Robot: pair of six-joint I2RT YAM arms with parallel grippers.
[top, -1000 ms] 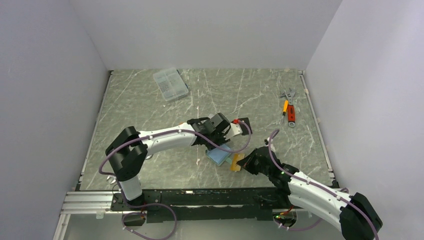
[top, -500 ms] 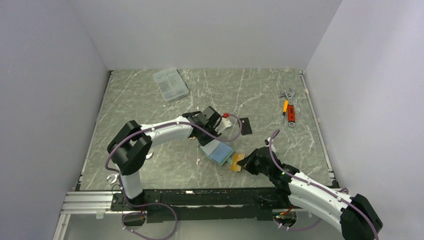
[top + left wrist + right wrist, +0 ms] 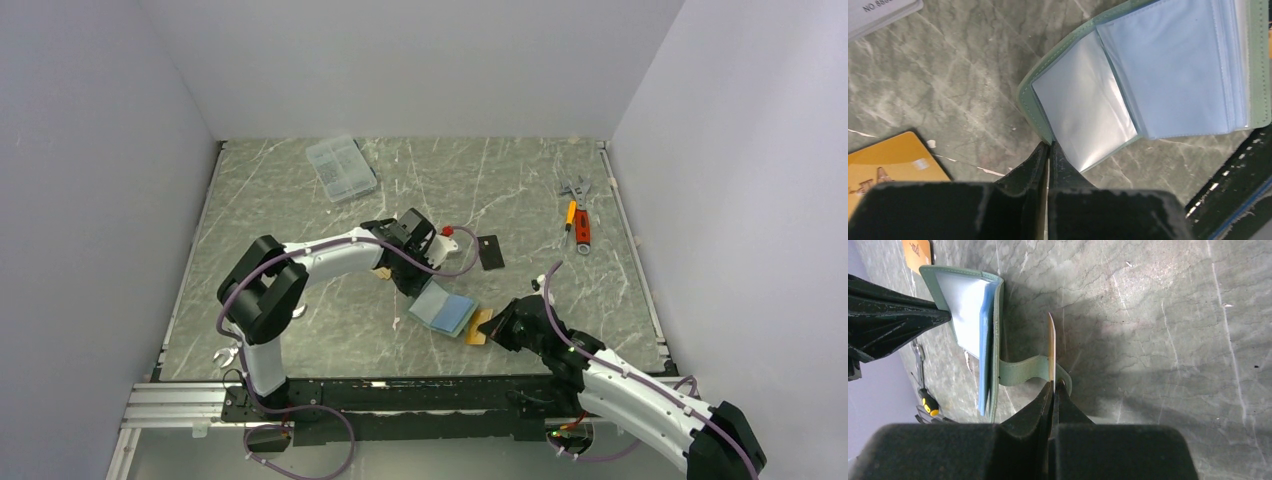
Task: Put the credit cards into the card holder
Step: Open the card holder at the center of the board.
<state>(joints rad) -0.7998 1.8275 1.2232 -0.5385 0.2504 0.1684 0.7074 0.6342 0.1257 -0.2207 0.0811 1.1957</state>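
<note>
The left gripper (image 3: 1048,147) pinched the green edge of the card holder (image 3: 1168,75), open on the table (image 3: 300,200); the nearer right gripper (image 3: 1053,385) clamped 1 orange card (image 3: 1051,340), long axis across its fingers, just beside the snap tab (image 3: 1018,371), pockets leftward.

Bright even light; soft shadows; blurred foreground

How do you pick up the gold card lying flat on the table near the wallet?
Probably by its edge nearest the card holder. The gold card lies flat on the table and is very thin, so nothing sticks up to pinch. Come in low from that side, slide under the free edge, then squeeze top and bottom.
</note>
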